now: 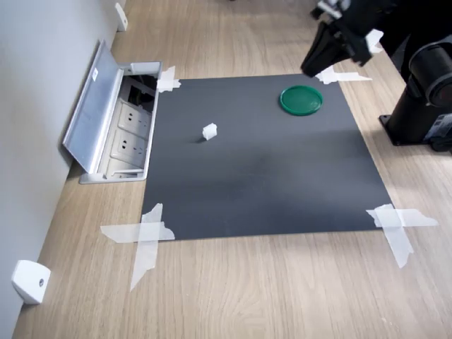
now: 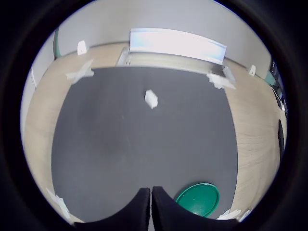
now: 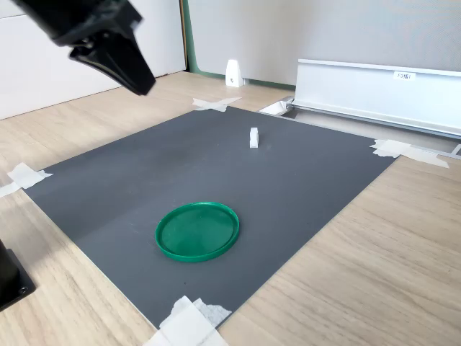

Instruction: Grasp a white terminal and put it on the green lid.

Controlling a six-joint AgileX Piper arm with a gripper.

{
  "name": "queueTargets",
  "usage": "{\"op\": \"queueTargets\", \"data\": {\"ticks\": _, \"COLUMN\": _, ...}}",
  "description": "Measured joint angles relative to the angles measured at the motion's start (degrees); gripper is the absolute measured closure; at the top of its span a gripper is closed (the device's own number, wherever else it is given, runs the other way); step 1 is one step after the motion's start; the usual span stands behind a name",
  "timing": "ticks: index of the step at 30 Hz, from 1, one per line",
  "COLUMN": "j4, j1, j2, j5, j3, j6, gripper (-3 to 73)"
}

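The white terminal (image 1: pixel 209 131) (image 2: pixel 151 99) (image 3: pixel 253 138) stands alone on the black mat, toward the side with the socket box. The green lid (image 1: pixel 301 99) (image 2: pixel 198 198) (image 3: pixel 197 231) lies flat near the mat's opposite corner, with nothing on it. My gripper (image 1: pixel 316 62) (image 2: pixel 150 189) (image 3: pixel 135 75) hangs in the air well above the mat, close to the lid's corner and far from the terminal. In the wrist view its two fingertips touch, so it is shut with nothing held.
The black mat (image 1: pixel 268 176) is taped to a wooden table with white tape strips (image 1: pixel 145 236). An open metal socket box (image 1: pixel 120 134) borders the mat. A white wedge piece (image 1: pixel 30 281) sits by the wall. The arm's base (image 1: pixel 424 106) stands beside the mat.
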Motion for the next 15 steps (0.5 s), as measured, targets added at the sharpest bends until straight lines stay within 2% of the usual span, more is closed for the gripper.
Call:
{"op": "queueTargets", "data": {"ticks": 4, "j4": -0.9, "j1": 0.0, "j2": 11.5, "j5": 2.5, "j3": -6.0, "j6": -3.4, "gripper": 69.4}}
{"op": "queueTargets", "data": {"ticks": 8, "j4": -0.9, "j1": 0.0, "j2": 20.5, "j5": 4.8, "j3": -13.3, "j6": -8.0, "gripper": 62.8}}
{"op": "queueTargets", "data": {"ticks": 11, "j4": -0.5, "j1": 0.0, "j2": 26.6, "j5": 6.4, "j3": -19.4, "j6": -10.3, "gripper": 53.5}}
{"op": "queueTargets", "data": {"ticks": 15, "j4": 1.1, "j1": 0.0, "j2": 32.4, "j5": 7.5, "j3": -26.0, "j6": -11.1, "gripper": 37.1}}
